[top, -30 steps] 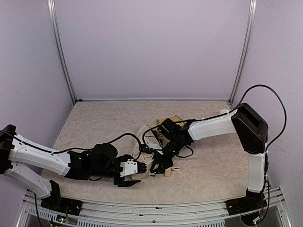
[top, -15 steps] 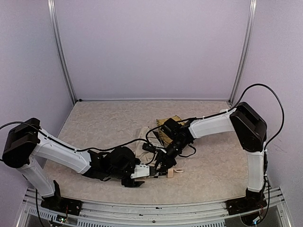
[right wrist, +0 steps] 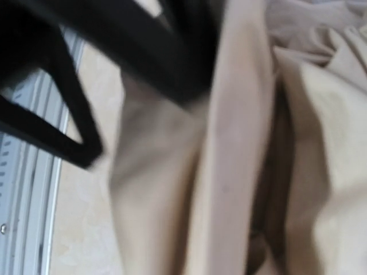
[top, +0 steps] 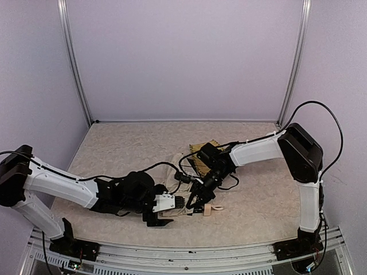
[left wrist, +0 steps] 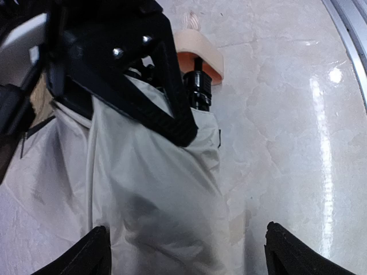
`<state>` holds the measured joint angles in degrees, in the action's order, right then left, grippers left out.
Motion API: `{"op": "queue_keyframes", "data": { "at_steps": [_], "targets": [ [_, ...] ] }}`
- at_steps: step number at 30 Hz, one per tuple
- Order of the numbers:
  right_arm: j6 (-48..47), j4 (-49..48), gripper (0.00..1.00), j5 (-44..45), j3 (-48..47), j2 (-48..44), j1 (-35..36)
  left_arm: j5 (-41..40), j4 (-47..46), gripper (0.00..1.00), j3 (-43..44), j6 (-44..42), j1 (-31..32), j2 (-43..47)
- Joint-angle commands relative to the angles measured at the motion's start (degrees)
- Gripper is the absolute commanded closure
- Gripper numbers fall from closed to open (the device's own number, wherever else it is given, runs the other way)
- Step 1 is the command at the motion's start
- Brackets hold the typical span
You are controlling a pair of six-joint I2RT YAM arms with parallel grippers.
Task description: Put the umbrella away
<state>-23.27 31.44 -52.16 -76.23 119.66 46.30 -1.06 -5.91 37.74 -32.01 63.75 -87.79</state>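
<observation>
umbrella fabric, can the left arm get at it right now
Likely yes: the left tool is open and straddles the umbrella at its cream fabric, with nothing between. The right tool seems to hold it further along, near the handle, clear of that spot.

Cream umbrella on mottled table, left end effector beside it, right end effector at its handle end
</observation>
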Motion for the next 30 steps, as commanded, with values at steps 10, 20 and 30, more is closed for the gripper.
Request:
{"op": "queue_keyframes", "data": {
  "at_steps": [10,20,30],
  "targets": [
    [1.57,5.55,0.78,4.17,1.23,4.18,-1.03,4.23,3.30,0.11,4.78,0.66,-5.00,-7.54],
    [5.73,-4.06,0.56,5.87,5.17,-5.71,-2.01,18.80,20.53,0.57,15.72,11.00,-9.63,-14.88],
    [10.46,-16.24,0.41,30.46,16.64,-22.62,-1.91,34.63,33.39,0.76,24.15,16.00,-14.29,-23.57]
  ]
}}
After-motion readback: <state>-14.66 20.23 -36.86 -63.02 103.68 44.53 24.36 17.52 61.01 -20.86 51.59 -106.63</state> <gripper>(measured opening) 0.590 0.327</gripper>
